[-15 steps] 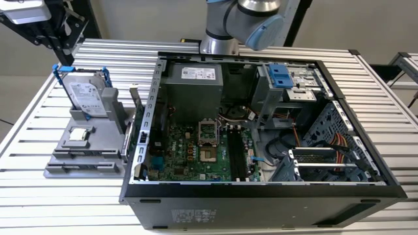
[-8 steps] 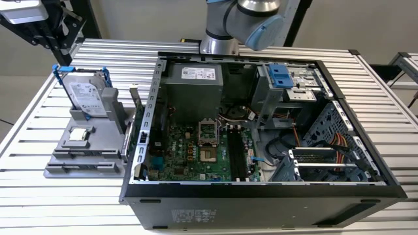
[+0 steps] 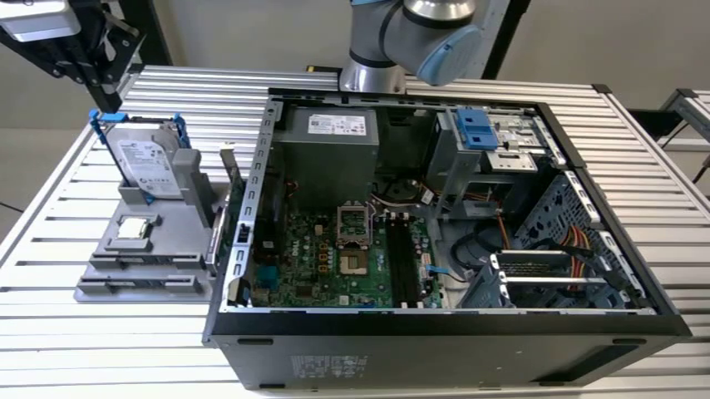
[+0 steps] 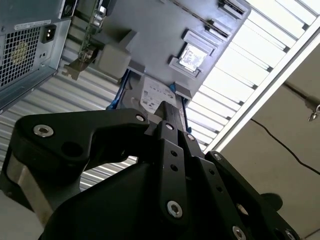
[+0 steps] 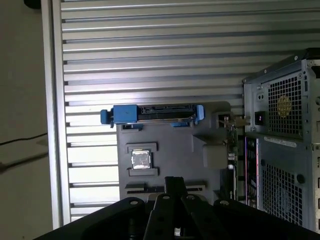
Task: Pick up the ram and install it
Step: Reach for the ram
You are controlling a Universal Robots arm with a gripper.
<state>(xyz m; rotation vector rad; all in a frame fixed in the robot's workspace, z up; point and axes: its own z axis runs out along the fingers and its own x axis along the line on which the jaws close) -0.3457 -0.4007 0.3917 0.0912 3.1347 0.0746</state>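
The black linkage gripper [image 5: 173, 181] is seen with its fingertips set together and nothing between them; it hangs over the grey moulded parts holder [image 5: 175, 150] on the ribbed aluminium table [image 5: 150, 50], beside the open black computer case [image 3: 444, 332]. For a sound pick, it is judged that the tool should be widened before descent, squared to the stick's long faces, and closed at mid-length. The ram cannot be told with certainty; it is judged to sit edge-up in the holder's long dark slot [image 5: 137, 190], which is overlapped by the fingertips in the first wrist view.
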